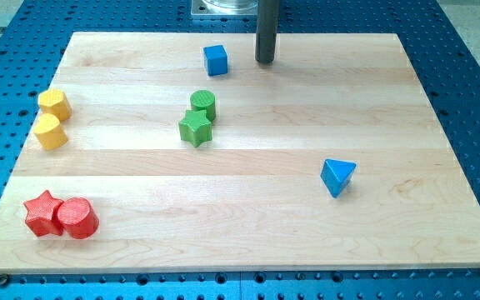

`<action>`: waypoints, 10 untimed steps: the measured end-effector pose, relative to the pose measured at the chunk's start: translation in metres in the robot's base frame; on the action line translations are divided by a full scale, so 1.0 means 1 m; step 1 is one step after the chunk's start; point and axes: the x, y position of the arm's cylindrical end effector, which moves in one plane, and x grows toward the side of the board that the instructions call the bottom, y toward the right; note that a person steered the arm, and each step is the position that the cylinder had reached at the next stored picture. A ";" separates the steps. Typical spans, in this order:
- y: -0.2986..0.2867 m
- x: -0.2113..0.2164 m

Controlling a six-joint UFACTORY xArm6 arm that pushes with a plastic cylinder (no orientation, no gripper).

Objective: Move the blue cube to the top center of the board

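The blue cube [216,60] sits near the top edge of the wooden board [373,108], a little left of centre. My tip [264,62] is the lower end of the dark rod coming down from the view's top. It stands to the right of the blue cube with a gap between them, not touching it.
A green cylinder [203,103] and a green star [196,127] touch near the middle. Two yellow blocks [54,104] [50,132] lie at the left edge. A red star [42,213] and a red cylinder [77,218] sit at bottom left. A blue triangle [337,177] lies at right.
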 end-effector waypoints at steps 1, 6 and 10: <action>0.000 0.024; -0.059 0.018; 0.003 0.086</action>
